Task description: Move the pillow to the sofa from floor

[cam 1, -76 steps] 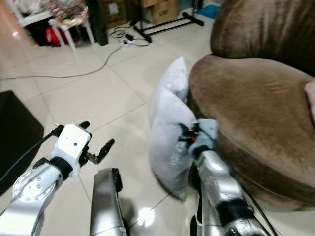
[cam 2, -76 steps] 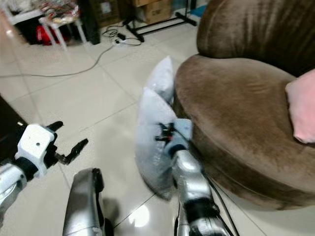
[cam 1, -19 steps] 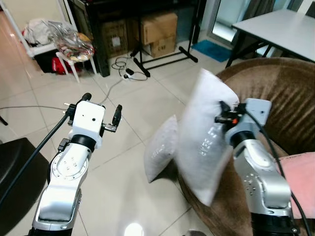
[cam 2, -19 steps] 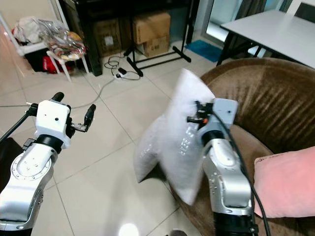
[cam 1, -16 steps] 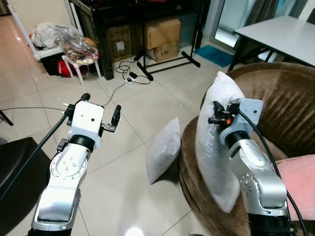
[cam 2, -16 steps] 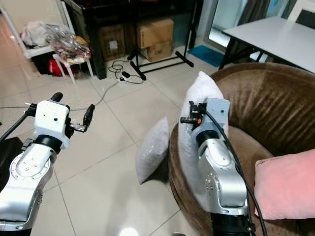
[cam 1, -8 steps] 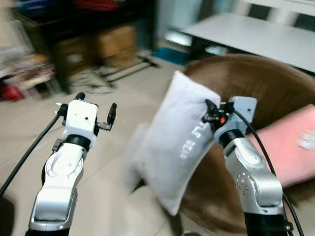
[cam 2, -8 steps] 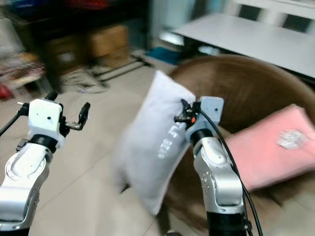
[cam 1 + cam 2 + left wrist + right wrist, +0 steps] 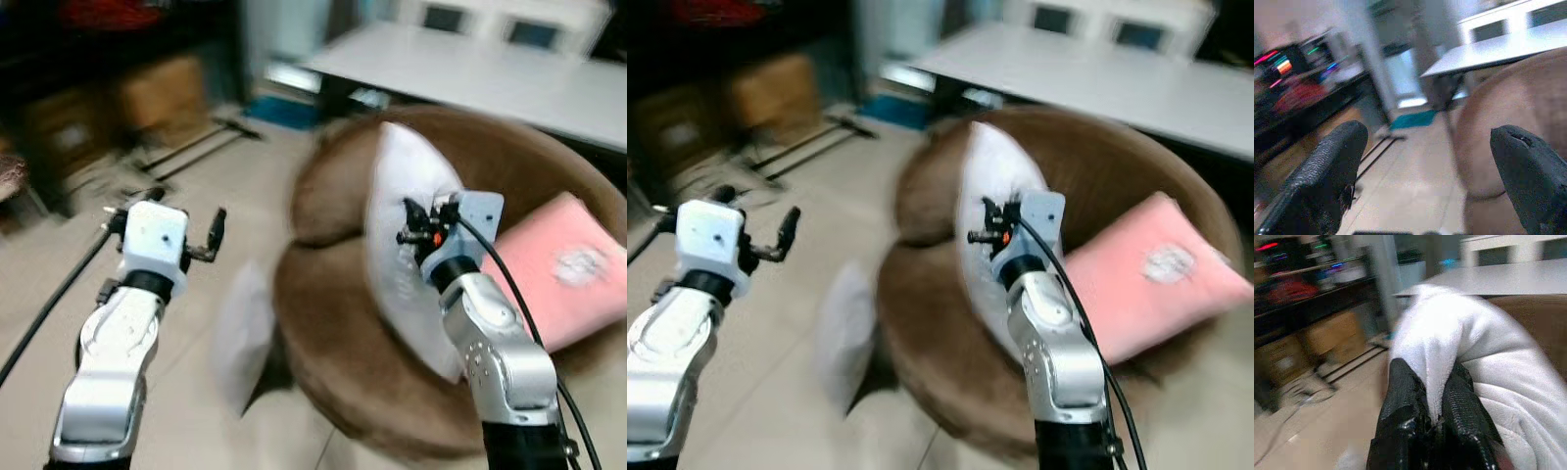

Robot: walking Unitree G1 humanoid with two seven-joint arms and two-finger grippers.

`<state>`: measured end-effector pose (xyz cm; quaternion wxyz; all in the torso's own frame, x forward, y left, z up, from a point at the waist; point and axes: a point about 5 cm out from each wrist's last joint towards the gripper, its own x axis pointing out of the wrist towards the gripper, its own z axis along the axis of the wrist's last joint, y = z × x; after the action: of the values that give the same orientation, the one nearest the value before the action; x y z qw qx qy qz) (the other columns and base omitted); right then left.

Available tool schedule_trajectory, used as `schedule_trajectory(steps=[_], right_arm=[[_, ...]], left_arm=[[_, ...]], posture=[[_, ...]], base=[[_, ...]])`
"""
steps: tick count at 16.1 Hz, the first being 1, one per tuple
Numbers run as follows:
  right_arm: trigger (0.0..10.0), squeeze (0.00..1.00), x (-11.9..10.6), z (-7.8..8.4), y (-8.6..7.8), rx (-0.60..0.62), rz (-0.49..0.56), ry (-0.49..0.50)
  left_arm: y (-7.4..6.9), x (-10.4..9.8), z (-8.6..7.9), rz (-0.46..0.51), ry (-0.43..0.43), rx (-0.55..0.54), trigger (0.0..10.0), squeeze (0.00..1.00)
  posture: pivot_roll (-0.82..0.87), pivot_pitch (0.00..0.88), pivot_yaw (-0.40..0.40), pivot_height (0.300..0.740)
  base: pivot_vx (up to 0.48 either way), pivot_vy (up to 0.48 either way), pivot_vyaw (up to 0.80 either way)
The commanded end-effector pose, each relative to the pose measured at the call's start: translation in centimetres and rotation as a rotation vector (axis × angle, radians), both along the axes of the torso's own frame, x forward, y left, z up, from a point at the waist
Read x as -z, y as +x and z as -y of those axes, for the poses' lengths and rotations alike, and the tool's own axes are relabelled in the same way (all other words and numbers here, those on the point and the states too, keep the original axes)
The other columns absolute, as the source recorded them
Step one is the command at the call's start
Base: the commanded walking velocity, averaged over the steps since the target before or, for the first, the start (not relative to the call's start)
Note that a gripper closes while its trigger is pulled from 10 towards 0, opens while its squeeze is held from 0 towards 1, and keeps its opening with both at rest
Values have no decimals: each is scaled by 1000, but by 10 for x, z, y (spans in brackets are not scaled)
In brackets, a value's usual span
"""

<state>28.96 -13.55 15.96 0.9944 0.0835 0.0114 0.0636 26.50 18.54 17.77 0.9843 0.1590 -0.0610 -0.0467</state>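
Two black fingers of the right gripper (image 9: pixel 1435 416) clamp a fold of the white quilted pillow (image 9: pixel 407 245), held upright over the round brown velvety sofa (image 9: pixel 333 362). Lift judged done; release remains. Pink cushion (image 9: pixel 568 274) at 3 o'clock. Left gripper (image 9: pixel 1425 161) spread, empty. Second pale pillow (image 9: pixel 240 338) on floor at 9 o'clock

Brown sofa (image 9: pixel 333 343) (round) bears a pink cushion (image 9: pixel 558 279).

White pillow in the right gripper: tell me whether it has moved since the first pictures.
Yes. The white pillow has gone from the floor beside the sofa to above its seat, held by the right gripper.
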Motion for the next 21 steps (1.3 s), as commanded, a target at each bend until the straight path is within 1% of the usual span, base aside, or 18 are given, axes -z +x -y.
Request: schedule_trajectory(steps=[1, 5, 6, 9, 10, 11, 13, 14, 15, 17, 18, 20, 21], right_arm=[[10000, 0, -12, 4, 0, 20, 57, 6], [10000, 0, -12, 2, -1, 6, 56, 2], [10000, 0, -11, -3, 0, -37, 56, 1], [10000, 0, -11, -8, 1, -76, 52, -2], [10000, 0, -11, -11, 3, -100, 48, 1], [10000, 0, -12, -13, 4, -115, 47, 3], [10000, 0, -18, -24, 16, -157, 51, 20], [10000, 0, -22, -30, 26, -177, 45, 41], [10000, 0, -24, -33, 32, -182, 37, 56], [10000, 0, -29, -41, 54, -183, 12, 116], [10000, 0, -30, -38, 67, -142, 11, 149], [10000, 0, -26, -28, 84, -62, -9, 165], [10000, 0, -21, -18, 94, 2, -38, 154]], left_arm=[[-1, 1, 7, -4, -3, 35, 10000, 675], [-2, 2, 7, -8, 1, 41, 10000, 675], [-2, 3, 7, -15, 10, 45, 10000, 655], [-3, 5, 6, -32, 31, 58, 10000, 631], [-4, 7, 5, -52, 50, 82, 10000, 608], [-5, 9, 4, -67, 58, 99, 10000, 612], [-9, 17, 1, -143, 105, 169, 10000, 620], [-12, 20, 0, -177, 116, 203, 10000, 624], [-13, 21, -1, -196, 123, 225, 10000, 620], [-19, 24, -4, -254, 147, 300, 10000, 627], [-21, 25, -4, -276, 169, 335, 10000, 624], [-24, 26, -4, -311, 196, 397, 10000, 627], [-26, 24, -4, -324, 200, 435, 10000, 627]], posture=[[-133, 0, 4, 740], [-131, 0, 4, 740], [-128, 0, 4, 740], [-127, 0, 8, 740], [-127, 0, 11, 740], [-127, 0, 12, 740], [-127, 0, 17, 740], [-123, 0, 17, 740], [-123, 0, 17, 740], [-112, 0, 19, 740], [-105, 0, 19, 740], [-90, 0, 16, 740], [-78, 0, 10, 740]], base=[[296, 0, -800], [299, 0, -800], [0, 0, 0], [0, 0, 0], [0, 0, 0], [0, 0, 0], [0, 0, 0], [0, 0, 0], [0, 0, 0], [0, 0, 0], [0, 0, 0], [0, 0, 0], [0, 0, 0]])
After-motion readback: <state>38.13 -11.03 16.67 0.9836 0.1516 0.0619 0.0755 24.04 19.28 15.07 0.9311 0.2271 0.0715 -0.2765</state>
